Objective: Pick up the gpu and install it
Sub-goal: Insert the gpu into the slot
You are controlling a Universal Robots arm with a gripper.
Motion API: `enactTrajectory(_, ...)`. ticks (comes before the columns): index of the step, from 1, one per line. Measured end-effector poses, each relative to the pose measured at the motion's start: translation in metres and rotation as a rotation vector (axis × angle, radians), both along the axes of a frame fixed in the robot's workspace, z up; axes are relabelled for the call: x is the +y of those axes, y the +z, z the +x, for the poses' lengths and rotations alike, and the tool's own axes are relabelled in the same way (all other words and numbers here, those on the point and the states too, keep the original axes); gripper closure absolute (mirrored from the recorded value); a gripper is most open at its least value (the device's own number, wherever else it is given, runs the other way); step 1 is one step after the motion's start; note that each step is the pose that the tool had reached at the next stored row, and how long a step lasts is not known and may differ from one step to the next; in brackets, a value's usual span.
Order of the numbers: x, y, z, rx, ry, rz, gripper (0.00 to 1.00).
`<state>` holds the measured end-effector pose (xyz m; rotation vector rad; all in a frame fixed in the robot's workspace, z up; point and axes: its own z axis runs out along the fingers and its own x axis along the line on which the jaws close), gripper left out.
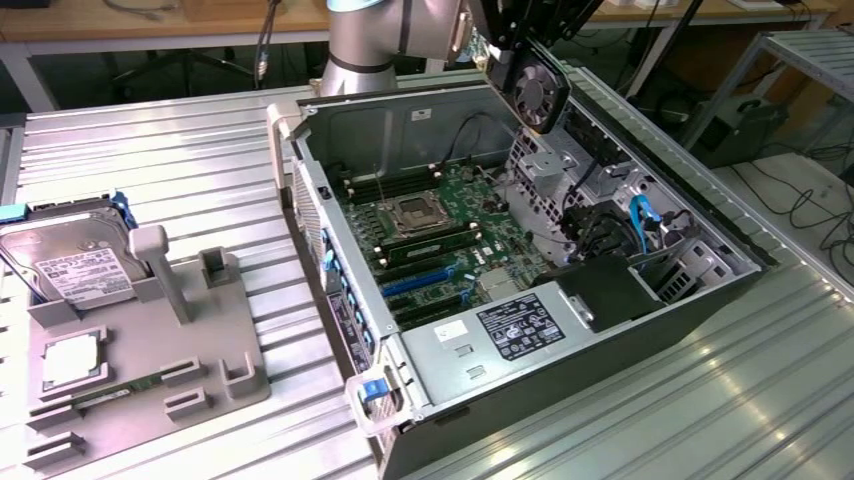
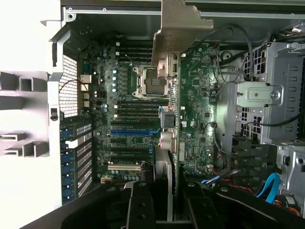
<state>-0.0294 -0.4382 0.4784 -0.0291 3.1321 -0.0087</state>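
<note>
In the exterior view the gpu (image 1: 535,90), black face with its round fan showing, hangs upright above the far end of the open computer case (image 1: 731,262). My gripper (image 1: 518,30) is shut on its upper edge. In the wrist view the gpu (image 2: 167,148) appears edge-on between my two black fingers (image 2: 140,205), and its silver bracket (image 2: 178,33) is at the end away from my gripper (image 2: 167,193). Below it lies the green motherboard (image 2: 198,105) with the processor socket (image 2: 150,82) and the blue and black expansion slots (image 2: 133,131). The card hangs apart from the board.
A grey fixture tray (image 1: 200,330) at the exterior view's left carries a silver hard drive (image 1: 78,262) and a small silver square part (image 1: 70,362). Inside the case sit the power supply (image 1: 514,328), drive cages (image 2: 281,95) and blue cables (image 1: 641,225). Ribbed metal tabletop (image 1: 747,400) surrounds it.
</note>
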Motion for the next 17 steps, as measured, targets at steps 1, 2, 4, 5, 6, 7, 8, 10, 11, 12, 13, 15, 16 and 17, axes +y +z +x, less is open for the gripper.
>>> enactTrajectory(1,0.0000,0.0000,0.0000,0.0000,0.000,0.0000,0.72)
enactTrajectory(2,0.0000,0.0000,0.0000,0.0000,0.000,0.0000,0.72)
enactTrajectory(4,0.0000,0.0000,0.0000,0.0000,0.000,0.0000,0.72)
enactTrajectory(5,0.0000,0.0000,0.0000,0.0000,0.002,0.0000,0.72)
enactTrajectory(6,0.0000,0.0000,0.0000,0.0000,0.005,0.0000,0.72)
enactTrajectory(7,-0.0001,0.0000,-0.0001,0.0000,0.011,0.0000,0.72)
enactTrajectory(8,-0.0001,0.0000,-0.0001,0.0000,0.019,0.0000,0.72)
enactTrajectory(10,-0.0001,0.0000,-0.0003,0.0000,0.034,0.0000,0.72)
enactTrajectory(11,-0.0001,0.0000,-0.0003,0.0000,0.044,0.0000,0.72)
enactTrajectory(12,-0.0001,0.0000,-0.0004,0.0000,0.056,0.0000,0.72)
enactTrajectory(13,-0.0001,0.0000,-0.0004,0.0000,0.067,-0.0001,0.72)
enactTrajectory(15,-0.0001,0.0000,-0.0005,0.0000,0.085,0.0000,0.72)
enactTrajectory(16,-0.0001,0.0000,-0.0005,-0.0001,0.109,0.0000,0.72)
enactTrajectory(17,-0.0001,0.0000,-0.0005,0.0000,0.122,0.0000,0.72)
